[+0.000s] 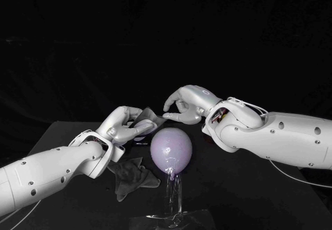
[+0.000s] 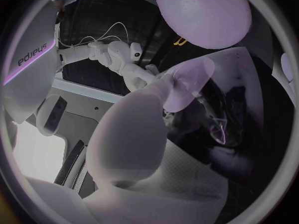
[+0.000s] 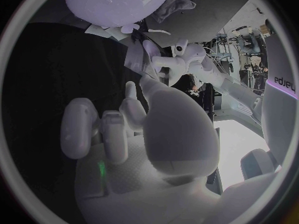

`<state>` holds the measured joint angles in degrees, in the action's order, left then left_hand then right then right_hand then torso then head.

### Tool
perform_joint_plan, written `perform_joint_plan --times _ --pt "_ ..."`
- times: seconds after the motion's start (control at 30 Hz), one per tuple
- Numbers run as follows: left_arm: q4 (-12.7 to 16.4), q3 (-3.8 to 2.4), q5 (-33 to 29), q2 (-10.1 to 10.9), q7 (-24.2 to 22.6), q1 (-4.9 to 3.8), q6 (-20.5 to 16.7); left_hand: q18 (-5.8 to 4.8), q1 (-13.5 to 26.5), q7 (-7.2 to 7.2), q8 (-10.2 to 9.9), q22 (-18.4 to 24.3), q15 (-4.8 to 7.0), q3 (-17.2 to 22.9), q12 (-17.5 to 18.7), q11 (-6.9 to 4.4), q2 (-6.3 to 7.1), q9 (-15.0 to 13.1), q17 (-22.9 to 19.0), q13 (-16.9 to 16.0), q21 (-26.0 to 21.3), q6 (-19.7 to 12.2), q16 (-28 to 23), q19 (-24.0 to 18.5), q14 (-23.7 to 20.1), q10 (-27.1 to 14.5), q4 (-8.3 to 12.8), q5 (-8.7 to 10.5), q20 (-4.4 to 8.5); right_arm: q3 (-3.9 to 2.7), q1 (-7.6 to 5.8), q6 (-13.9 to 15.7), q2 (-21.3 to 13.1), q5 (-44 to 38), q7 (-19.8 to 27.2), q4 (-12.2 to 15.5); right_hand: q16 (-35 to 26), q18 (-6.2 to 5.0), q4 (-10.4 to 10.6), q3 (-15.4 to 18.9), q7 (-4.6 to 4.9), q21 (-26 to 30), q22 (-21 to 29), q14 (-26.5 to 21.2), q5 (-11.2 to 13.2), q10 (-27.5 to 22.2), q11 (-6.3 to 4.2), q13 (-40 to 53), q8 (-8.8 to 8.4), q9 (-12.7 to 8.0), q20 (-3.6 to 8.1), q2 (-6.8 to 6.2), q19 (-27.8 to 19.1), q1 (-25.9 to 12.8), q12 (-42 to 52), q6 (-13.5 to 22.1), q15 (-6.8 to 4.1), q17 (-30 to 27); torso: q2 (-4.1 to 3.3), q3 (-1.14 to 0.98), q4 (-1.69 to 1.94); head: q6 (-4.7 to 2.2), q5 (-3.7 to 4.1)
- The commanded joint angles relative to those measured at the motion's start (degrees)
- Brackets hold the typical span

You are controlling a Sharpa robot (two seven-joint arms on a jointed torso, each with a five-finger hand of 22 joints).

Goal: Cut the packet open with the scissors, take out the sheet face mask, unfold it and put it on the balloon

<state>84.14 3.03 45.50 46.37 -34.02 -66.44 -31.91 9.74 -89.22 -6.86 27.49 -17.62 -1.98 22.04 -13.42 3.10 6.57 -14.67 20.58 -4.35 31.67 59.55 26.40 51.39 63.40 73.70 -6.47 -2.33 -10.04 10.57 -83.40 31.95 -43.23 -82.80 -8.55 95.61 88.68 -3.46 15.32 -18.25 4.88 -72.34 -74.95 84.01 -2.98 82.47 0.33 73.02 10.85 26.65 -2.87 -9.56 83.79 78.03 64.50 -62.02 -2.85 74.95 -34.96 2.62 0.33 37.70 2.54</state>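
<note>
Packet (image 1: pixel 147 115) sits gripped in the left hand (image 1: pixel 124 127), just beside the balloon (image 1: pixel 171 149), a pale sheet (image 2: pixel 196 73) showing at it; the right hand (image 1: pixel 185 106) curls at its edge, grip unclear; a weak pinch could slip and drop the sheet.

white arms (image 1: pixel 48 175), dark screws (image 1: pixel 281 125), silver fingers (image 1: pixel 171 101), thin cables (image 1: pixel 287 172).

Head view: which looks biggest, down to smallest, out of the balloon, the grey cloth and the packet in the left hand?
1. balloon
2. grey cloth, nearly alike, so unsure
3. packet, clearly smallest, partly hidden by the left hand
</note>
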Motion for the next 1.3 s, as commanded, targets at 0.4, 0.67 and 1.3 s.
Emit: perform_joint_plan --times 0.4,0.67,1.3 --pt "0.09 -0.1 -0.26 -0.09 -0.18 -0.12 -0.04 0.42 -0.34 0.01 0.02 -0.15 0.3 -0.39 -0.03 0.08 -0.12 -0.02 0.08 0.0 0.41 0.42 -0.2 -0.34 0.13 0.49 -0.03 -0.4 0.36 -0.04 0.01 -2.2 0.33 -1.51 0.1 0.43 0.2 0.42 -0.14 0.34 -0.14 -0.37 -11.06 5.22 0.22 0.34 -0.19 0.31 0.4 0.21 0.22 0.13 1.71 0.38 0.33 -0.48 -0.65 10.98 0.03 0.0 -0.05 -0.04 0.03" --pt "0.18 -0.1 -0.38 -0.11 -0.24 -0.12 0.01 0.42 -0.36 0.01 -0.03 -0.18 0.3 -0.4 -0.01 0.09 -0.13 0.0 0.09 0.0 0.45 0.44 -0.22 -0.37 0.15 0.5 -0.04 -0.4 0.37 -0.03 0.01 -3.55 0.98 -2.26 -0.35 -0.27 0.21 0.44 -0.16 0.42 -0.14 -0.45 -11.08 5.23 0.21 0.35 -0.18 0.42 0.42 0.24 0.23 0.0 1.72 0.41 0.44 -0.48 -0.65 11.05 0.02 -0.04 -0.06 -0.13 -0.01" --pt "0.01 -0.12 -0.4 -0.59 -0.48 -0.15 0.65 0.39 -0.36 0.0 -0.14 -0.25 0.28 -0.41 0.05 0.11 -0.18 0.06 0.11 0.02 0.54 0.47 -0.28 -0.47 0.15 0.51 -0.09 -0.39 0.36 0.05 0.01 -11.8 3.34 -4.32 -0.9 -1.66 0.71 0.45 -0.46 0.79 -0.02 -0.53 -11.07 5.56 0.21 1.86 -0.03 5.35 0.49 0.48 0.16 -0.03 1.55 1.11 7.21 -0.38 -0.49 12.81 0.02 0.0 -0.06 0.27 0.23"
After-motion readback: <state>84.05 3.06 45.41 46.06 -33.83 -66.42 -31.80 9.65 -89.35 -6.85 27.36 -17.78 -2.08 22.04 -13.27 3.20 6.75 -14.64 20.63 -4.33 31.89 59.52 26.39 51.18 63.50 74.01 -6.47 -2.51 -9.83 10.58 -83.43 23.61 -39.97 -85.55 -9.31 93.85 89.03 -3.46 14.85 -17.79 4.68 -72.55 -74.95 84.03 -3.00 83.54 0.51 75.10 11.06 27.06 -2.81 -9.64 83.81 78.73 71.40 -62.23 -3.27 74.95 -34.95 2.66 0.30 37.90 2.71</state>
